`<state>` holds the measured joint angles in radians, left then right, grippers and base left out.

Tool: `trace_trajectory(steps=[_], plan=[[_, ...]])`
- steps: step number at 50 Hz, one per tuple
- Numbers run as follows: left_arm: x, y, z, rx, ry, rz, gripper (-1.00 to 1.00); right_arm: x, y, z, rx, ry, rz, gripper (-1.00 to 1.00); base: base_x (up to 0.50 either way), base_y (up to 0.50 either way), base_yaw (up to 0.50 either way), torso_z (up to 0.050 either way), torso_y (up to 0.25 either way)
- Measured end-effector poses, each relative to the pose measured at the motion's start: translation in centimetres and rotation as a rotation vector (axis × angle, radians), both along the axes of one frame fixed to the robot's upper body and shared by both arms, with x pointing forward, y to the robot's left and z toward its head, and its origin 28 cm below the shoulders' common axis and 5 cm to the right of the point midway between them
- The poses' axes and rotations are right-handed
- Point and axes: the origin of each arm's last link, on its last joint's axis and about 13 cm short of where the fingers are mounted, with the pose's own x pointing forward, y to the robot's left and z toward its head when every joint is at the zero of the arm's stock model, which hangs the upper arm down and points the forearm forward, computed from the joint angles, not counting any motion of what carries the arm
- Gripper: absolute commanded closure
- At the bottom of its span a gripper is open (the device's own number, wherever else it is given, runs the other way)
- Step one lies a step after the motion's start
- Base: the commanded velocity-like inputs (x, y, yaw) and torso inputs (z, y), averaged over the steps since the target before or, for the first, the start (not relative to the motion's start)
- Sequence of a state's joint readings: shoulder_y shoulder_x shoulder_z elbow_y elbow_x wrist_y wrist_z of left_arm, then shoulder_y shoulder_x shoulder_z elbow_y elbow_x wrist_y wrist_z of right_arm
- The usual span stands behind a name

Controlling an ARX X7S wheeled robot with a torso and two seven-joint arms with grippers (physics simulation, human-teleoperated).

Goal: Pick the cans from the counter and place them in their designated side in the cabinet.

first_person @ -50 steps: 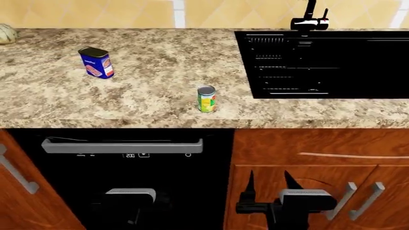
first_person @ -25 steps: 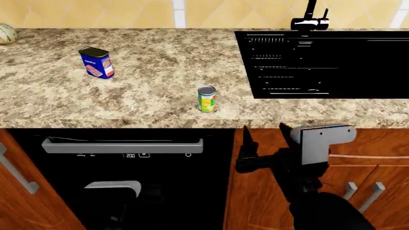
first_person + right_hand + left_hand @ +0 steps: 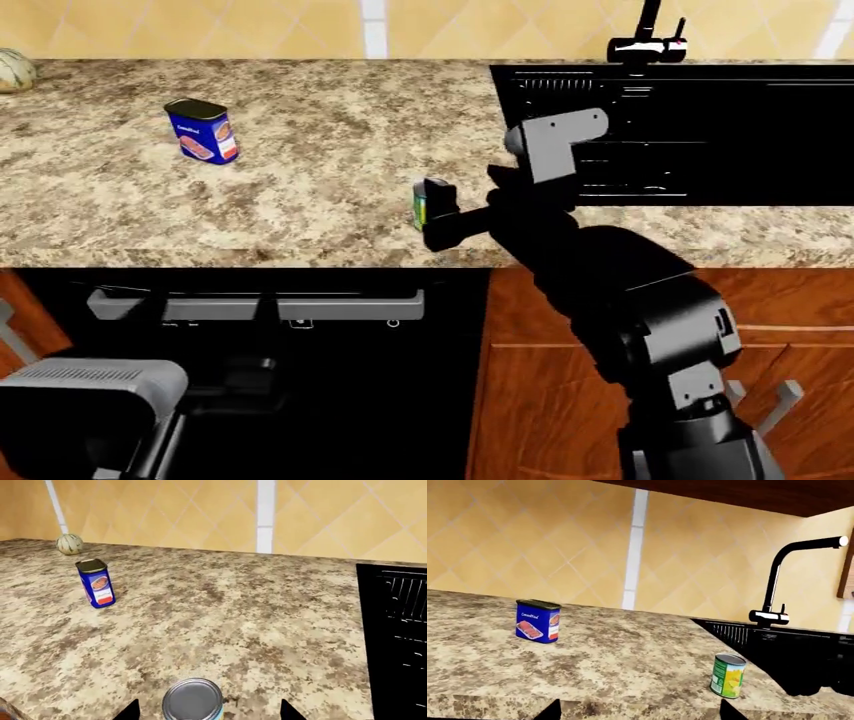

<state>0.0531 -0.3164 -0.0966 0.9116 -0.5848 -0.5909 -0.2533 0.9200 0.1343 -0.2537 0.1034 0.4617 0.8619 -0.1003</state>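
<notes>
My right gripper (image 3: 430,222) hangs over the counter (image 3: 307,190) with jaws spread wide and nothing held — the yellow-green can (image 3: 193,700) stands upright between and just below its fingertips, the blue can (image 3: 96,583) well beyond, toward the backsplash.

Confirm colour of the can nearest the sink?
Yellow-green can with a silver top; clearest in the left wrist view.
</notes>
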Motion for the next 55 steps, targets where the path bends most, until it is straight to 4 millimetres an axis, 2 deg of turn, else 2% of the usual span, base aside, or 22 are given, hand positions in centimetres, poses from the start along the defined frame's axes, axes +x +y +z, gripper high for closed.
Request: trace_trajectory(steps=[7,14,40,41,55], plan=[[-0.6,0.0,0.6,0.005,-0.023,-0.004,-1.00,1.6,0.9,0.1,-0.030,0.035,0.043,-1.00,0.00,0.00,0.00,0.000,0.000],[-0.9,0.0,0.9,0.007,-0.037,-0.004,-1.00,2.3,1.4,-0.1,-0.073,0.071,0.075,-1.00,0.00,0.00,0.00,0.000,0.000],[-1.0,-0.5,0.5,-0.018,-0.030,-0.020,-1.00,4.3,2.3,-3.1,-0.181,0.158,0.088,-1.00,0.00,0.00,0.00,0.000,0.000],[-1.0,-0.5,0.5,-0.020,-0.029,-0.020,-1.00,4.4,2.4,-3.1,-0.180,0.157,0.090,1.00,0.00,0.00,0.00,0.000,0.000],[-1.0,-0.5,0.2,-0.032,-0.021,-0.019,-1.00,4.3,2.9,-3.1,-0.180,0.153,0.100,1.00,0.00,0.00,0.00,0.000,0.000]])
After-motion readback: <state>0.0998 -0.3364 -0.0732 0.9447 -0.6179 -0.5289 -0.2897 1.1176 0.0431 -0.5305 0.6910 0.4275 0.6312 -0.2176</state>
